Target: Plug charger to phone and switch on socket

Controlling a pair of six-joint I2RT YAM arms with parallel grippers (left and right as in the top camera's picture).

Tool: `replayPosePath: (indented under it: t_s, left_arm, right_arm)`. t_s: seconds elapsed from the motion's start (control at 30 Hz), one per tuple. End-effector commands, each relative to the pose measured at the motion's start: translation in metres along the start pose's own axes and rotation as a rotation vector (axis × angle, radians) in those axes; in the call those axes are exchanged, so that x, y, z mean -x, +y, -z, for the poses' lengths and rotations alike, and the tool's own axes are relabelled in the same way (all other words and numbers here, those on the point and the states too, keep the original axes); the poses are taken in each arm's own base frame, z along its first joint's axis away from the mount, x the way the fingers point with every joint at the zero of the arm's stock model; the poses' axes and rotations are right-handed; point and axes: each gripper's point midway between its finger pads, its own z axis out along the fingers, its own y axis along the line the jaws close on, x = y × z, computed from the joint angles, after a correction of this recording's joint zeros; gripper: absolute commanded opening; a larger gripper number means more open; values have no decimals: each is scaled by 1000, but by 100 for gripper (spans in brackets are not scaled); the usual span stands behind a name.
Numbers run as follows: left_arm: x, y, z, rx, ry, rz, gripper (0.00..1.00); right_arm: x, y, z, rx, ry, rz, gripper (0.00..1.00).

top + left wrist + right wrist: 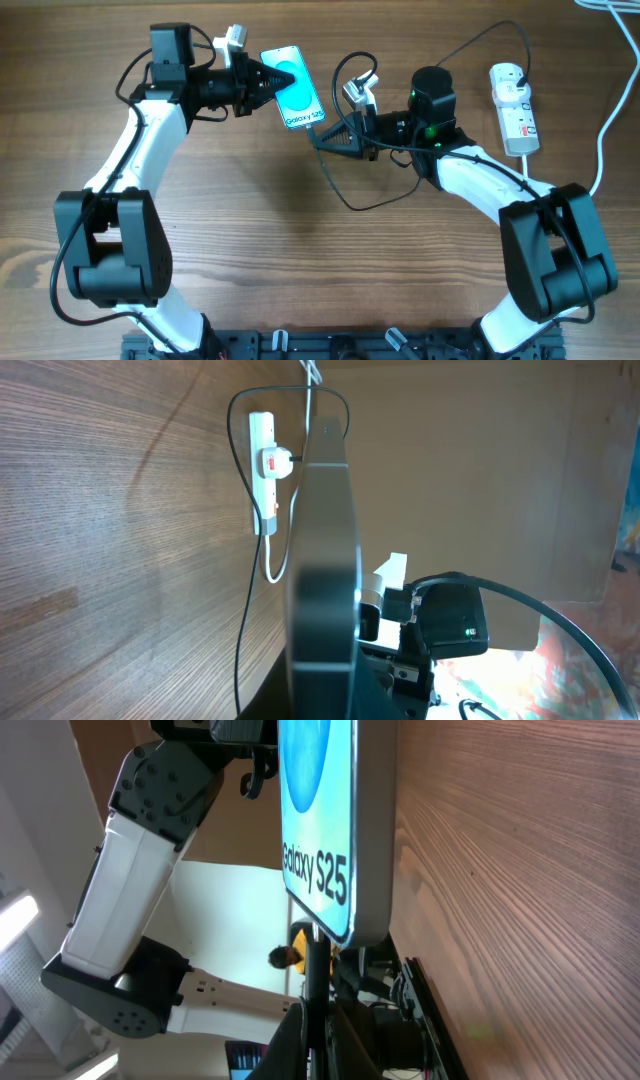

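The phone (295, 90) is lifted off the wooden table (250, 230), toward its far side and left of centre. It is a flat rectangle with a turquoise screen, a darker blue round shape in the middle, and a white strip at its lower end reading "Galaxy S25". The left gripper (268, 80) is clamped on the phone's upper-left end, and in the left wrist view the phone appears edge-on as a thin dark grey slab.

The right gripper (322, 136) is closed around the charger (315, 970), a thin black cable with a small plug tip. In the right wrist view the tip points at the phone's lower edge and meets it; whether it is seated I cannot tell. The cable loops across the table.

The socket (513, 108), a white strip with 1 red-marked switch, lies at the far right, well apart from the phone, with a white cord (610, 120) running from it.
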Motion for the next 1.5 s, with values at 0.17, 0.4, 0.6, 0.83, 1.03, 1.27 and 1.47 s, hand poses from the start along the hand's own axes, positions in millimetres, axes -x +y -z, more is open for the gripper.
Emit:
replayPosePath:
  t_s: [0.17,0.4,0.6,0.83,1.03,1.27,1.47]
  left_arm:
    - [-11,-16,-5,-58,62,-48,4]
    - [-14,-19,-7,-71,79,-52,4]
    - [-23,-36,-4,-163,137,-159,4]
    - [-30,-43,-2,-211,177,-197,4]
    - [-46,-49,-20,-230,224,-283,4]
    - [-58,-53,-33,-244,259,-336,4]
    - [-32,-44,-8,-215,166,-341,4]
  right_arm:
    - [10,-1,-4,-18,-51,-5,4]
    - [14,2,-4,-17,-72,24,4]
    - [17,3,-4,-17,-89,46,4]
    - [28,12,-1,-13,-139,181,5]
    - [38,16,1,-16,-194,209,4]
    - [36,22,1,0,-181,257,6]
    - [17,24,-2,28,-75,259,41]
